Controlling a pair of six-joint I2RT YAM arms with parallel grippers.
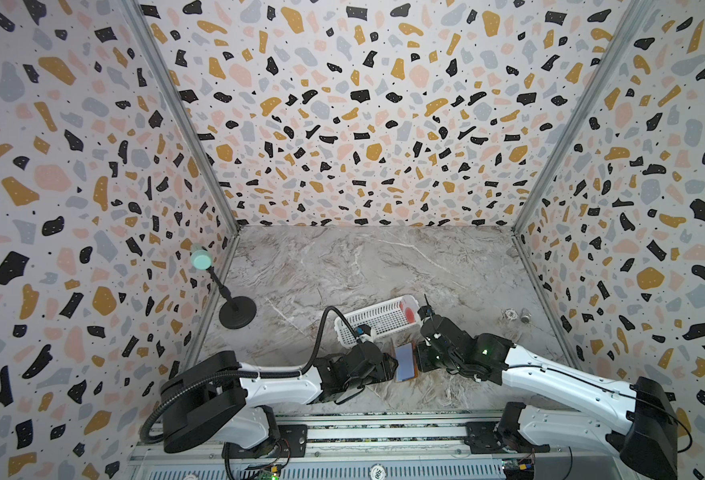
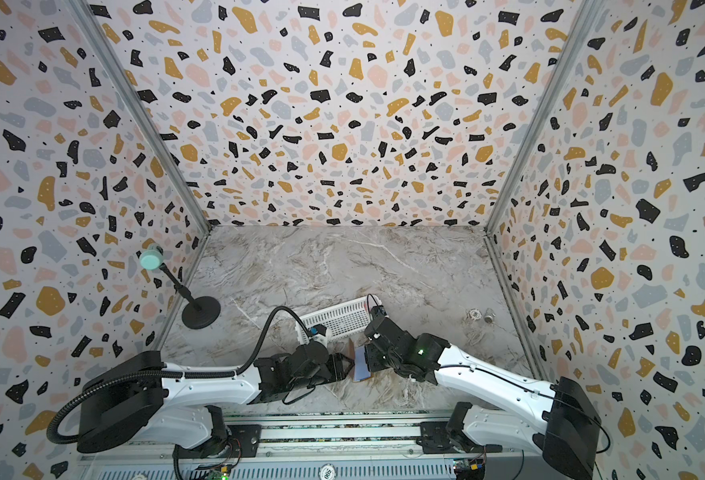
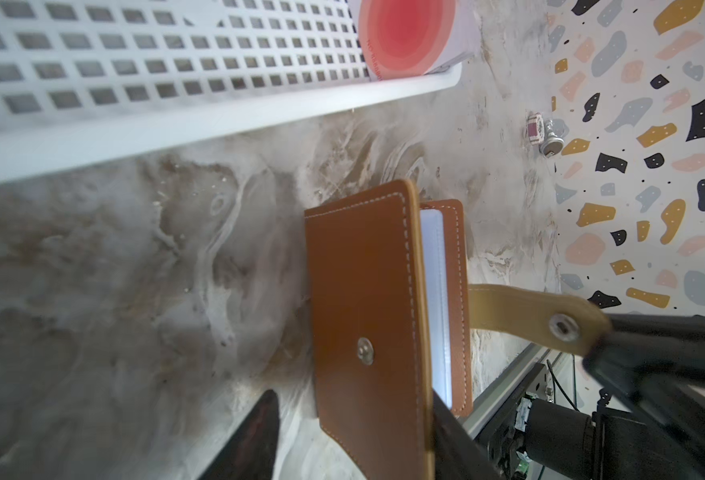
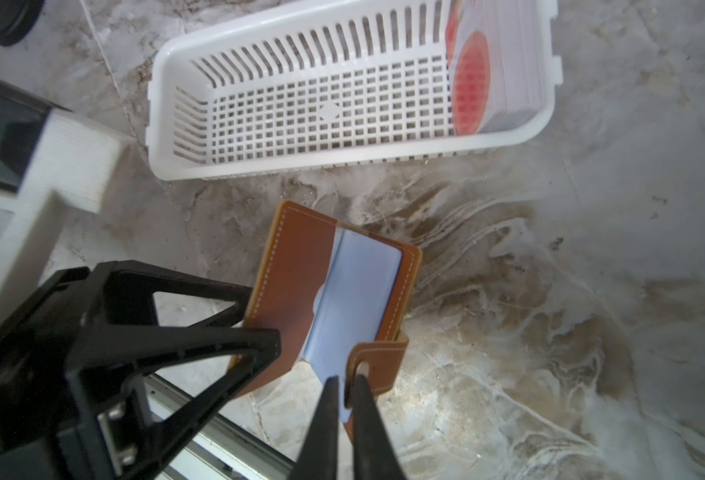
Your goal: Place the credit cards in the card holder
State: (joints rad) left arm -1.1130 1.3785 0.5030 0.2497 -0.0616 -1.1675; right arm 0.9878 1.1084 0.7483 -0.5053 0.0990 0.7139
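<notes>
Card holder half-open on bench, just beside basket w/ credit cards. Left fingers open, straddling cover; right fingers pinch snap tab.

A small round white badge on the slotted metal base reads "500", upside down in both top views. The credit cards, well beyond that base, carry a line of tiny red print along one edge, too blurred to read.
</notes>
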